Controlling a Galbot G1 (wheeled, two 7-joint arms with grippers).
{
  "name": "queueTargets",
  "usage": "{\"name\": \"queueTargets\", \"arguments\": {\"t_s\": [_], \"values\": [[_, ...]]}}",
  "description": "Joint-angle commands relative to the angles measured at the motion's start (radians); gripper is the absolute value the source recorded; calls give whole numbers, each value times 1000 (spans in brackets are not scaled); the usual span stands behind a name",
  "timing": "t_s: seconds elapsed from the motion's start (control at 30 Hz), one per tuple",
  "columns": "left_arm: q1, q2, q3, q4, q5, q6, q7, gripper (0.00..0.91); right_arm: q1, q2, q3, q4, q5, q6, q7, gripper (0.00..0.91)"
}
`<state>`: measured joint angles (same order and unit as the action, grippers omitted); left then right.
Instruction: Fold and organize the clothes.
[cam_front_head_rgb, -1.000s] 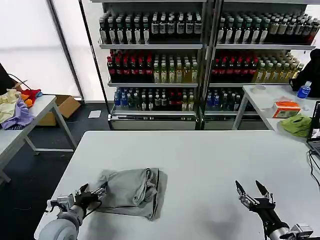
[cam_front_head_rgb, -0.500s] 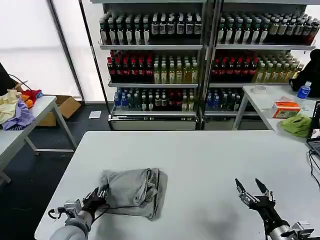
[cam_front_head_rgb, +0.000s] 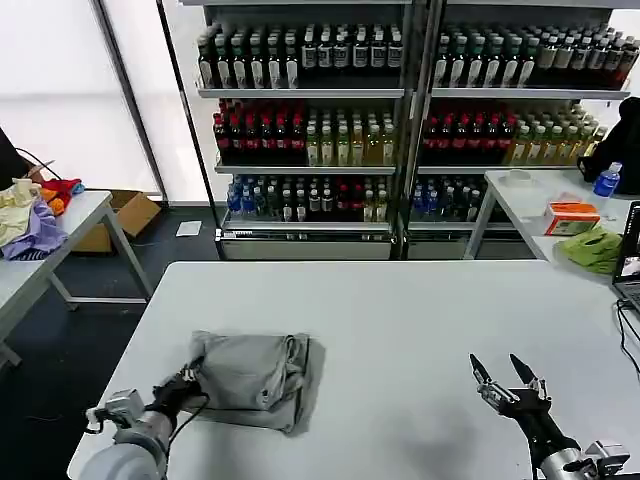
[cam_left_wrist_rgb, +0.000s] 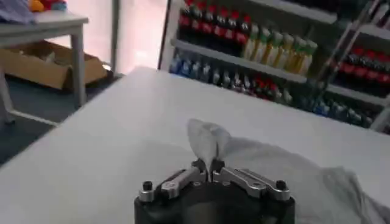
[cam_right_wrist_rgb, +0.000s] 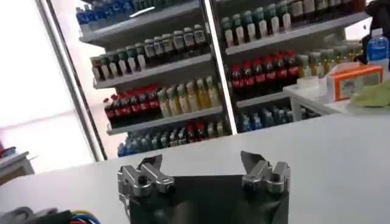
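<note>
Head view, lower left of frame: left gripper (cam_front_head_rgb: 186, 381) clamped on the near-left edge of the folded grey shirt (cam_front_head_rgb: 250, 372), fingers pinched together over a raised tuft of fabric. Left wrist view: same pinch, left gripper (cam_left_wrist_rgb: 209, 170) closed tight around a peak of pale cloth standing up from the shirt (cam_left_wrist_rgb: 286, 173), rest of the garment spreading away flat over the white table (cam_left_wrist_rgb: 91, 152).

Shirt folded into a rough rectangle, lying lower left of centre on the white table (cam_front_head_rgb: 420, 320), a rolled seam running down its right side.

Lower right of the head view: right gripper (cam_front_head_rgb: 505, 375) hovering just above bare tabletop, fingers spread wide, well apart from the shirt. Right wrist view: right gripper (cam_right_wrist_rgb: 204, 167) with both fingers apart, nothing between them.

Beyond the table, across the top of the frame: drink shelves (cam_front_head_rgb: 310, 110) packed with bottles. Far left: side table with a heap of coloured garments (cam_front_head_rgb: 30, 215). Far right: lime-green cloth (cam_front_head_rgb: 593, 248) beside an orange box (cam_front_head_rgb: 572, 218).
</note>
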<state>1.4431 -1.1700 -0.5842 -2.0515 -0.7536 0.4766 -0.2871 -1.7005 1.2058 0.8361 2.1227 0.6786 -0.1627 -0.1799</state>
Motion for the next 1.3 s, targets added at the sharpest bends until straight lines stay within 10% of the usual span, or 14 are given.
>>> {"name": "queueTargets", "arguments": {"t_s": [0.03, 0.5, 0.97, 1.3], "values": [[7, 58, -439, -32, -43, -10, 123, 10, 4, -3, -13, -5, 2, 0, 2, 907], [26, 286, -415, -17, -12, 27, 190, 10, 11, -10, -42, 8, -5, 5, 6, 907], [-275, 97, 486, -56, 97, 99, 102, 10, -67, 55, -10, 82, -63, -3, 20, 907], [-472, -120, 608, 207, 83, 103, 6, 30, -34, 40, -54, 151, -119, -155, 169, 907]]}}
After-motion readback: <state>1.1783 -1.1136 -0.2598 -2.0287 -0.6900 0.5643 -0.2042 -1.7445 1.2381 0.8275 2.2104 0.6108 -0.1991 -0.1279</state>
